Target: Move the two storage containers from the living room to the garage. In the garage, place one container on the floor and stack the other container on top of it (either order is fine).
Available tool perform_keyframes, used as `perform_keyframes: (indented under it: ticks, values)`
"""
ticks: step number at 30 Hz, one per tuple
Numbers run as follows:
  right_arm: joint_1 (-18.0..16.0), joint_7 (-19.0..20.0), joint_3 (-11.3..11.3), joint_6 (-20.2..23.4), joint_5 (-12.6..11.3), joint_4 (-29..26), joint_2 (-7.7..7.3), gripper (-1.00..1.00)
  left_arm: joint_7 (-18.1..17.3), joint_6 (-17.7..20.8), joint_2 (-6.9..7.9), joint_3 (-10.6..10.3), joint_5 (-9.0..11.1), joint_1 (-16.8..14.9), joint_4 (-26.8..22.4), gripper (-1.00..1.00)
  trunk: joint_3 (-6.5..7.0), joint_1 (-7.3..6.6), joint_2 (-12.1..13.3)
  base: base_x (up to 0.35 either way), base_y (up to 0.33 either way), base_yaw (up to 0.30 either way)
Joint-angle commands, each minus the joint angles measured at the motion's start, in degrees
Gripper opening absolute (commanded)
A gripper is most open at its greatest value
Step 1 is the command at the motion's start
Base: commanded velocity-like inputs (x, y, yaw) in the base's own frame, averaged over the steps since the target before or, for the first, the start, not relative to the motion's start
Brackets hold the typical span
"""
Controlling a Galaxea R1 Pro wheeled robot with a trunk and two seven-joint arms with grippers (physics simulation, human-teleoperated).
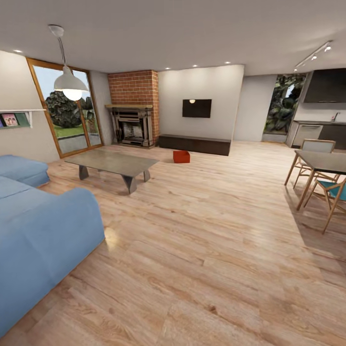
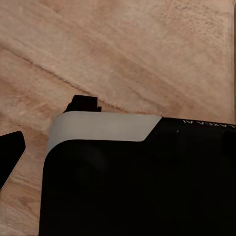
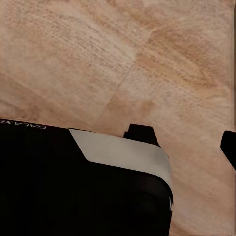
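Note:
One orange-red storage container [image 1: 181,156] sits on the light wood plank floor of the living room, far ahead, in front of the low dark TV cabinet [image 1: 194,143] and right of the coffee table [image 1: 114,162]. The garage and its floor are out of view. In the left wrist view my left gripper [image 2: 46,125] hangs over the planks with its two dark fingertips apart and nothing between them. My right gripper [image 3: 184,140] looks the same in the right wrist view, open and empty above the wood.
A blue sofa [image 1: 41,226] fills the near left. A brick fireplace [image 1: 133,113] and wall TV [image 1: 196,108] stand at the back. A dining table [image 1: 322,161] with chairs is at the right. Wide open plank floor [image 1: 202,230] lies between me and the container.

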Motion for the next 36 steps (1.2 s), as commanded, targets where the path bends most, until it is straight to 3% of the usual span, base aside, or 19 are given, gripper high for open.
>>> perform_keyframes:
  ticks: [1, 8, 24, 36]
  values:
    - [-0.1, -0.1, 0.5, -0.3, -0.5, 0.2, 0.04, 1.00, 0.1, -0.1, -0.02, 0.0, 0.5, 0.0, 0.0, 1.00, -0.06, 0.03, 0.0, 0.323, 0.000, 0.000]
    - [-0.1, -0.1, 0.5, -0.3, -0.6, 0.2, 0.09, 1.00, 0.1, -0.1, -0.02, 0.0, 0.5, 0.0, 0.0, 1.00, -0.06, 0.03, 0.0, 0.323, 0.000, -0.039]
    - [-0.1, -0.1, 0.5, -0.3, -0.7, 0.2, 0.11, 1.00, 0.1, -0.1, -0.02, 0.0, 0.5, 0.0, 0.0, 1.00, -0.06, 0.03, 0.0, 0.323, 0.000, -0.214]
    - [-0.1, -0.1, 0.5, -0.3, -0.7, 0.2, 0.11, 1.00, 0.1, -0.2, -0.02, 0.0, 0.5, 0.0, 0.0, 1.00, -0.06, 0.03, 0.0, 0.323, 0.000, -0.018]
